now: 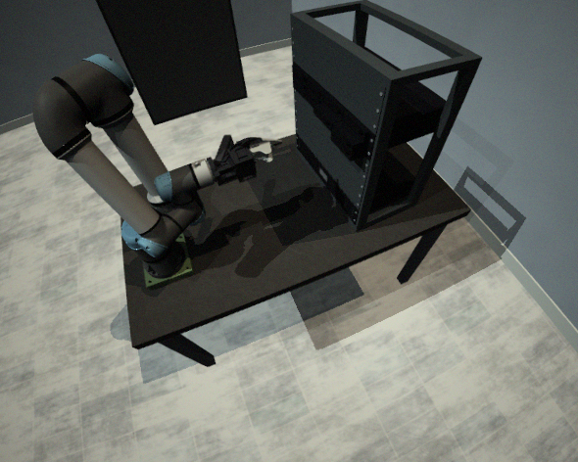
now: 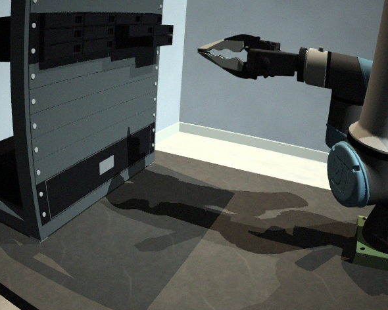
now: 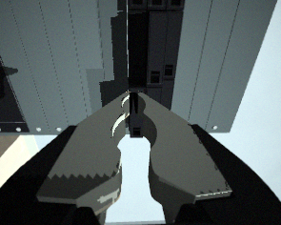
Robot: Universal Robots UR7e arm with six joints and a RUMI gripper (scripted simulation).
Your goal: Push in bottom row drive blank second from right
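We see the rack (image 2: 20,100) standing on the table (image 1: 289,278); its drive blanks (image 2: 87,33) occupy the upper front, the target blank (image 2: 121,42) in their bottom row. The gripper (image 2: 202,50), jaws closed on nothing, hovers level with the blanks, well apart from the rack's front.

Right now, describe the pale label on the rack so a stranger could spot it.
Look at the front of the rack, right at the bottom. The lowest panel is dark, below a stack of grey ones. The label is the small pale rectangle near that panel's upper middle, the only light patch on it.
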